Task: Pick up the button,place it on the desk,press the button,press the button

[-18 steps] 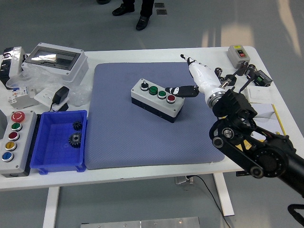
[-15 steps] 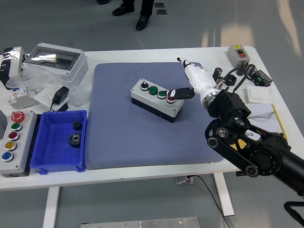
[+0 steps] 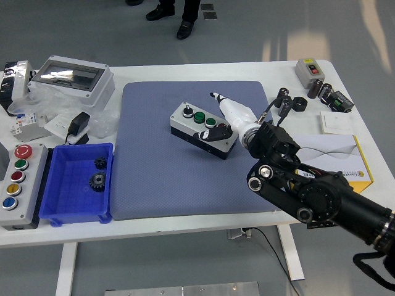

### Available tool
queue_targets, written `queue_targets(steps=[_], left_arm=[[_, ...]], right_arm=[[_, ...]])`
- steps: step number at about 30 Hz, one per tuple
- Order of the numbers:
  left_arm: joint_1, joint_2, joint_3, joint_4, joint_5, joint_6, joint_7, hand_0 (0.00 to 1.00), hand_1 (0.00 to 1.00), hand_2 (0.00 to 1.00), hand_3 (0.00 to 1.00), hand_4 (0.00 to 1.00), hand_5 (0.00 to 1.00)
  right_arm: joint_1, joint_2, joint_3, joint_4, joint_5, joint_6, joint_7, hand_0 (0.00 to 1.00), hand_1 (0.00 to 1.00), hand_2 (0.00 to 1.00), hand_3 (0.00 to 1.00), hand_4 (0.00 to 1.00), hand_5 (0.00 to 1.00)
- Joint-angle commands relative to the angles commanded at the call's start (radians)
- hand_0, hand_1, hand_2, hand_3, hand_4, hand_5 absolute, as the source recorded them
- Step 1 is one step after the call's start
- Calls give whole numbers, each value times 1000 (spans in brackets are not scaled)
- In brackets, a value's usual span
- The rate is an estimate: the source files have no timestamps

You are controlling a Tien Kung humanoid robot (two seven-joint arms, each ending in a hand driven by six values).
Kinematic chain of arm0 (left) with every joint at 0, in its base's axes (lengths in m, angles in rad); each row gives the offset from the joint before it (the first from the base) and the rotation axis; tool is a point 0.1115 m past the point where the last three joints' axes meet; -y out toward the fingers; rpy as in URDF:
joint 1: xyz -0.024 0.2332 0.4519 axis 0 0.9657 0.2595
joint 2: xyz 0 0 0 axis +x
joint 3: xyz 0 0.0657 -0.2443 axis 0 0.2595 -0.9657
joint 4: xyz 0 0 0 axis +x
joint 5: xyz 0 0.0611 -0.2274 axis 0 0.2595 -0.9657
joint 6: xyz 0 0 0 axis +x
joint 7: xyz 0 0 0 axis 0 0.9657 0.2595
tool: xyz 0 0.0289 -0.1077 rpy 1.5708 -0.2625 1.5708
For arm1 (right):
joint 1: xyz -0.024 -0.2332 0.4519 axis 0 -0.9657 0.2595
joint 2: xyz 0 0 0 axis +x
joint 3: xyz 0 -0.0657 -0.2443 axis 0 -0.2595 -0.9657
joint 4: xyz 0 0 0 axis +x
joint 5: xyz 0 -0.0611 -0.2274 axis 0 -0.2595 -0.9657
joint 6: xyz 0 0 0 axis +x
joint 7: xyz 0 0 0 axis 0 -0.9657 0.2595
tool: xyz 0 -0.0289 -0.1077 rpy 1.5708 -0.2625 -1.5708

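The button box (image 3: 204, 130) lies on the blue mat (image 3: 154, 179) in the middle of the white surface (image 3: 185, 225), its long axis running from upper left to lower right. Along the top sit a small black knob, two green buttons and, at the right end, a red button largely covered by my fingers. My right hand (image 3: 213, 132) reaches in from the right, wrist to the right of the box, with one dark finger (image 3: 207, 134) extended leftward over the box's right end and low on its top face. The hand grips nothing; the extended finger is in pressing position. Contact with the red button cannot be confirmed. I judge the next move to be a short downward press. My left hand is out of view.
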Motion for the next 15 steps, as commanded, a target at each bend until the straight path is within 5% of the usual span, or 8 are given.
queue_targets(steps=[15], left_arm=[[-6,0,5,0,-2,-1,2,622,557,529,581,483,203]], right_arm=[[34,43,-72,-135,-3,-10,-10,998,998,998,998,998,410]])
